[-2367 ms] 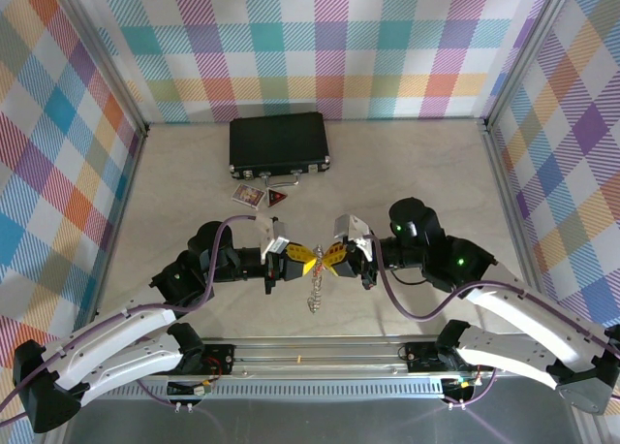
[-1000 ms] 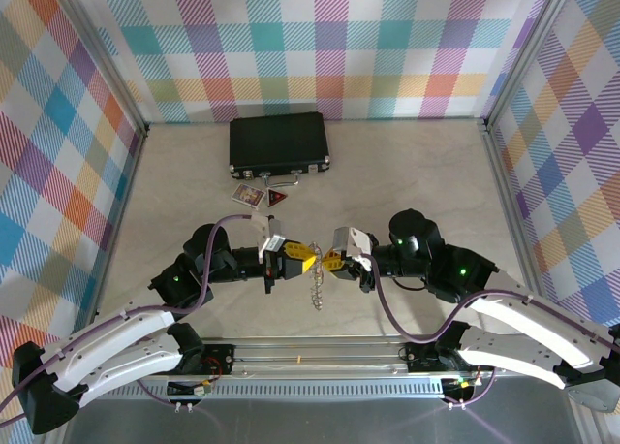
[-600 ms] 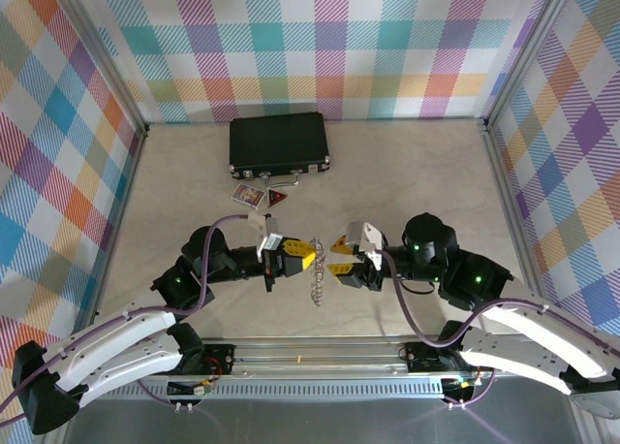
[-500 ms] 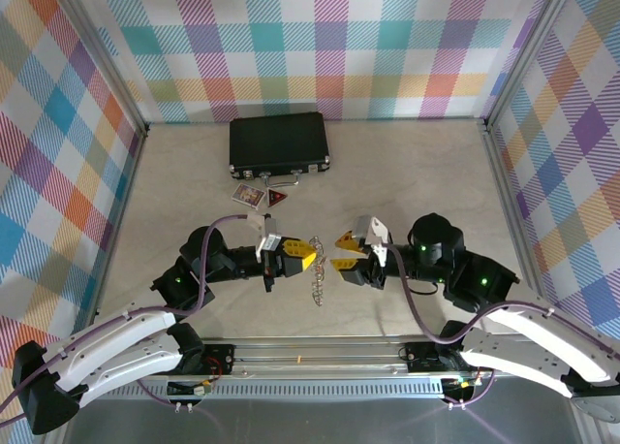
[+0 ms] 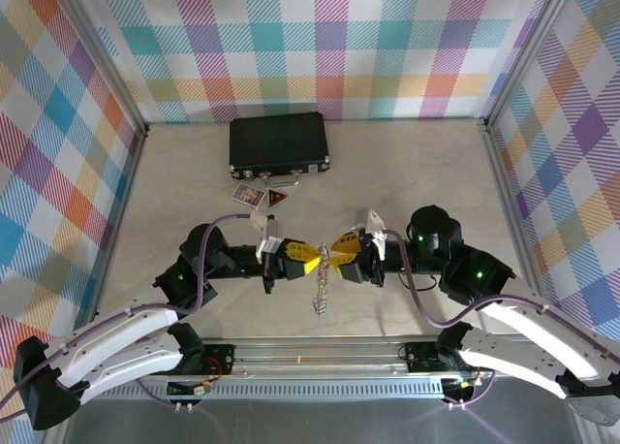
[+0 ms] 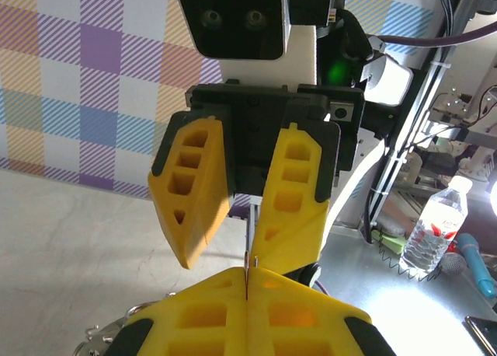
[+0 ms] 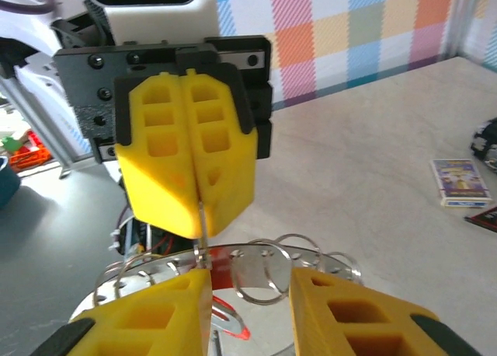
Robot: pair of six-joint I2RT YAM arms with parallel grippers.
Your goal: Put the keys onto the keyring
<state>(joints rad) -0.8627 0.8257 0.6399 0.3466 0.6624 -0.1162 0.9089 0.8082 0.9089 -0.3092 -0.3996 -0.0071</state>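
Note:
The keyring point(image 5: 321, 277), a thin ring strung with silvery pieces, hangs above the table between my two grippers, a chain dangling below it. My left gripper point(image 5: 302, 261) is shut on a thin metal part of it point(image 6: 247, 264). In the right wrist view its closed yellow fingers point(image 7: 190, 162) pinch the wire. My right gripper point(image 5: 341, 254) faces it with its fingers apart, and the ring's loops point(image 7: 303, 259) lie between them. A red bit point(image 7: 221, 264) among the pieces looks like the keys' tag. I cannot make out the key itself.
A black case point(image 5: 279, 142) lies at the back of the table. In front of it are a small picture card point(image 5: 249, 195) and a red triangular card point(image 5: 278, 199). Checked walls enclose the table on three sides.
My right gripper opened, drew back to the right, then came back in toward the left gripper with its fingers still apart. The left gripper kept its hold and rose a little.

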